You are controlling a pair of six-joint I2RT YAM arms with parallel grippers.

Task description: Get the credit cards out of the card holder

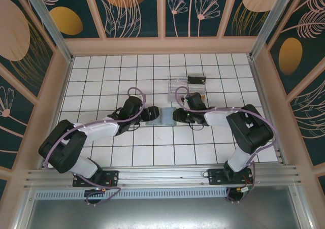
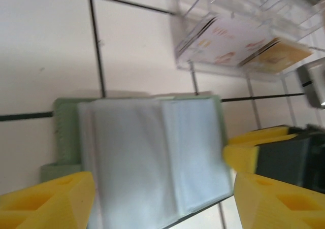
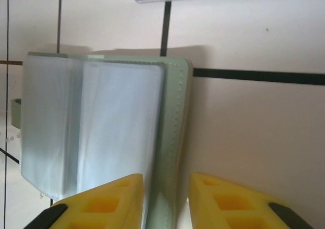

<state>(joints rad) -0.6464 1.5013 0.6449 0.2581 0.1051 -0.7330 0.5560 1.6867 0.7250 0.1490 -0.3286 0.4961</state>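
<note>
From above, the card holder (image 1: 160, 119) lies mid-table, mostly visible between the left gripper (image 1: 152, 112) and the right gripper (image 1: 177, 116); the left wrist shows its blurred clear sleeves (contents unreadable), fingers spread wide; the right wrist shows narrow fingers closing around its green edge.

The only lettering that could be made out was a faint pinkish "VIP" on the pale card (image 2: 228, 45) lying in the clear tray (image 2: 179, 41), while its smaller print was too blurred to read.
</note>
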